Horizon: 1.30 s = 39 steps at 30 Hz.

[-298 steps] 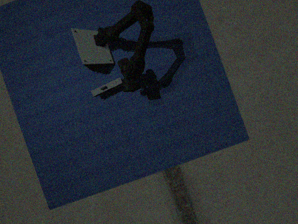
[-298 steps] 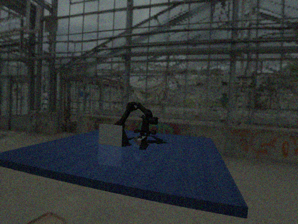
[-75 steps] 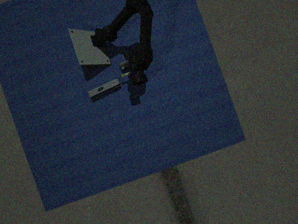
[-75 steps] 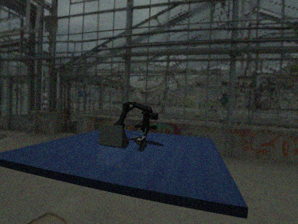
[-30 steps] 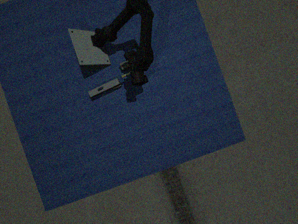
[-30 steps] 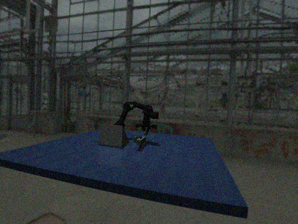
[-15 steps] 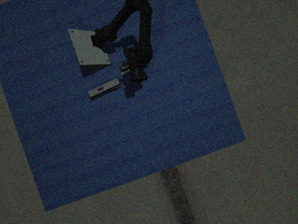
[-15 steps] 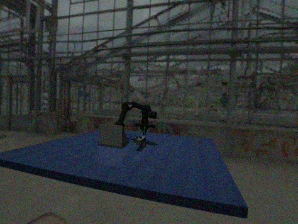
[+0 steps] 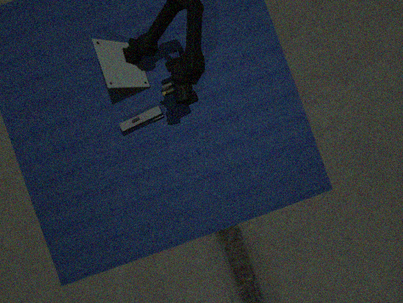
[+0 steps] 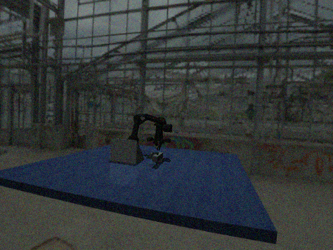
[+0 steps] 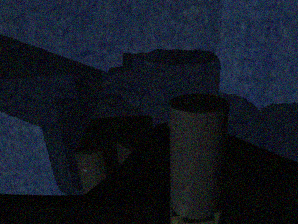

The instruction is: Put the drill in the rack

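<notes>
Nearest in the wrist view, you have a grey round rod (image 11: 196, 162), maybe the drill, gripped by the gripper (image 9: 169, 88) (image 10: 159, 149) (image 11: 177, 133). It is up above the blue mat (image 9: 183, 170) (image 10: 158, 186) (image 11: 165, 25). A long pale block (image 9: 142, 119) (image 10: 157, 156) lies near the gripper. Farther off, your arm stands beside a grey box (image 9: 119, 68) (image 10: 124, 152). You can't tell which part is the key.

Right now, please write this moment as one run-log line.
gripper: shut on grey cylinder, likely the drill | position: raised near pale block end | drill in rack: no
</notes>
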Motion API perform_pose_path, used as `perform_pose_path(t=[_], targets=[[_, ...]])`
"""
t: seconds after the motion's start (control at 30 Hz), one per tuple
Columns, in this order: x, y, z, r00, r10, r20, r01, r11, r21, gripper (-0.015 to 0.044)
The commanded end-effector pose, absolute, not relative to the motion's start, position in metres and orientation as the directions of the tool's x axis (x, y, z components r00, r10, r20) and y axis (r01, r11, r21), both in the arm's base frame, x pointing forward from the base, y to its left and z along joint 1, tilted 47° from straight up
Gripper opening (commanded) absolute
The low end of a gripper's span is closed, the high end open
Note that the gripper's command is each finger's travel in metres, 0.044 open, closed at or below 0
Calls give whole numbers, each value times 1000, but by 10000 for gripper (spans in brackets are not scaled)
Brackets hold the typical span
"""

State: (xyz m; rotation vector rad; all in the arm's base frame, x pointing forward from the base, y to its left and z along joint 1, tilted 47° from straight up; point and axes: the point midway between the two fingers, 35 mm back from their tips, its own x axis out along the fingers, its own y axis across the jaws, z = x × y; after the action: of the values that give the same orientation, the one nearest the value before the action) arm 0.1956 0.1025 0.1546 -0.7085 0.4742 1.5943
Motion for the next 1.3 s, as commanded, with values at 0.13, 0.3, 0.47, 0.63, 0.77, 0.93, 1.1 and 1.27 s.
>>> perform_pose_path(t=[0.13, 0.3, 0.47, 0.63, 0.77, 0.93, 1.1, 1.27], targets=[[182, 100, 155, -43, 728, -685, -984, -149, -98, 0], [174, 98, 155, -43, 728, -685, -984, -149, -97, 0], [166, 96, 155, -43, 728, -685, -984, -149, -96, 0], [167, 101, 151, -43, 728, -685, -984, -149, -97, 0], [167, 106, 145, -43, 728, -684, -984, -149, -97, 0], [166, 113, 139, -43, 728, -684, -984, -149, -98, 0], [166, 115, 137, -43, 728, -684, -984, -149, -98, 0], [166, 119, 133, -42, 728, -684, -984, -149, -98, 0]])
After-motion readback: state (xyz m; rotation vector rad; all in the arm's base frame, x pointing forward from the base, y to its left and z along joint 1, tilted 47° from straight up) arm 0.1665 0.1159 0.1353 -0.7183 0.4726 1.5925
